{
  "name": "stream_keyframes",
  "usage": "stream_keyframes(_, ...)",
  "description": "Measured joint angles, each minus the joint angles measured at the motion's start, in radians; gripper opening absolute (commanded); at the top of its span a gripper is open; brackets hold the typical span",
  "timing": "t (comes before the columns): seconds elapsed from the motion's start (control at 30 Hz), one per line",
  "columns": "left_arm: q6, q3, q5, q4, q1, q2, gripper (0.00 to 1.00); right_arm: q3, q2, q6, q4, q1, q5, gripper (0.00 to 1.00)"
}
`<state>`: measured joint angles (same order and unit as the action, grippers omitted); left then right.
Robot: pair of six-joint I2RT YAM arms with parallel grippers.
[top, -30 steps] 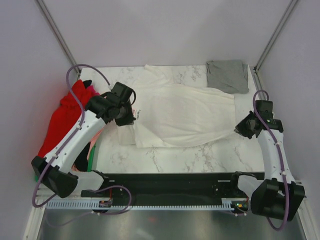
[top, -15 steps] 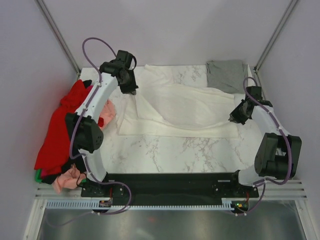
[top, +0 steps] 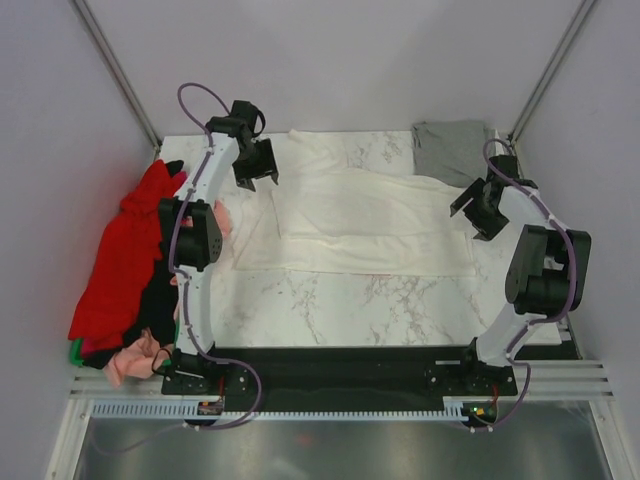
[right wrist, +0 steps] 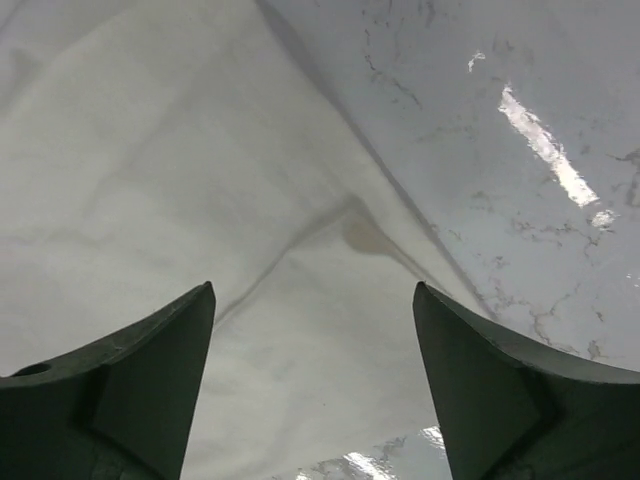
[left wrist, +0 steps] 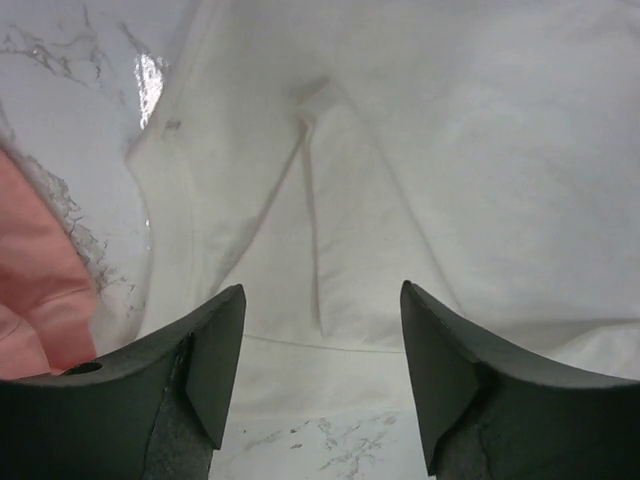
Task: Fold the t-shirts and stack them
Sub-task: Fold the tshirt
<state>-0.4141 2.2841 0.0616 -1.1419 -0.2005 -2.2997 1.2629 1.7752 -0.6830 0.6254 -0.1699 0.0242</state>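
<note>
A large white t-shirt (top: 360, 220) lies folded over into a wide band across the middle of the table. My left gripper (top: 262, 182) hovers open above its back left corner, with nothing between the fingers. The left wrist view shows the white cloth (left wrist: 400, 150) below the open left gripper (left wrist: 320, 370). My right gripper (top: 466, 208) stands open over the shirt's right end, also empty. In the right wrist view, white cloth (right wrist: 150, 200) lies under the open right gripper (right wrist: 315, 380). A folded grey t-shirt (top: 455, 150) rests at the back right corner.
Along the table's left edge sits a heap of t-shirts: red (top: 125, 250), black (top: 155, 305), pink (top: 135, 362) and a bit of green (top: 75, 350). A pink piece (left wrist: 30, 290) lies just left of the white shirt. Bare marble table (top: 360, 300) shows in front.
Both grippers carried the white shirt's near edge toward the back, laying it over itself. Both then opened and let go of the cloth.
</note>
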Motion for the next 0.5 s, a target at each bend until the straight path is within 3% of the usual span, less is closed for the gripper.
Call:
stream_keyframes(0.13,-0.004,-0.267,-0.014,0.066,0.014,0.166,0.72,-0.041,-0.108,0.007,0.0,-0.014,0.023,0.84)
stream_keyframes(0.33,-0.054,-0.818,-0.005,0.238,-0.002,0.621,0.73,-0.291,-0.419,0.027,-0.043,-0.029,-0.001,0.76)
stream_keyframes(0.5,-0.118,-1.146,0.0,0.384,-0.002,0.814,0.85,-0.445,-0.434,0.041,-0.055,-0.038,-0.035,0.74)
